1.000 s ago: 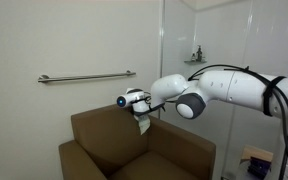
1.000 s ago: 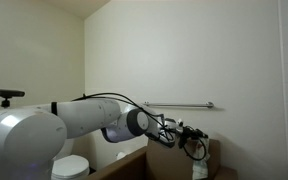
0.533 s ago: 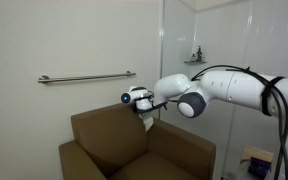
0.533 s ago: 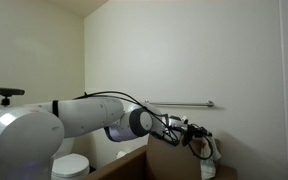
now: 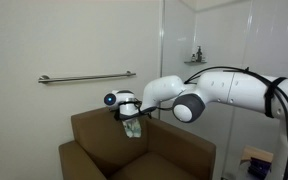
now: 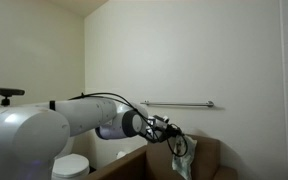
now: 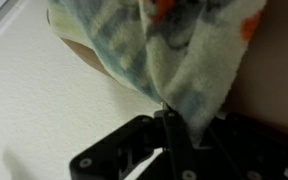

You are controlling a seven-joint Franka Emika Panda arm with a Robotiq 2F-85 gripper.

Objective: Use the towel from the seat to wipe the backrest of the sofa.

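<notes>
My gripper (image 5: 128,115) is shut on a pale green patterned towel (image 5: 133,128), which hangs against the top of the backrest of the brown sofa (image 5: 99,135). In an exterior view the towel (image 6: 181,160) dangles below the gripper (image 6: 174,140) in front of the sofa back (image 6: 209,155). In the wrist view the towel (image 7: 174,50), with orange spots, is pinched between the black jaws (image 7: 169,120) and spreads over the brown backrest (image 7: 279,70) next to the white wall.
A metal grab bar (image 5: 84,76) is fixed on the wall above the sofa and also shows in an exterior view (image 6: 179,103). A glass partition with a small shelf (image 5: 196,58) stands beside the sofa. A white toilet (image 6: 72,166) is nearby.
My gripper has moved with the towel along the top of the backrest, away from the glass partition side toward the middle of the sofa back.
</notes>
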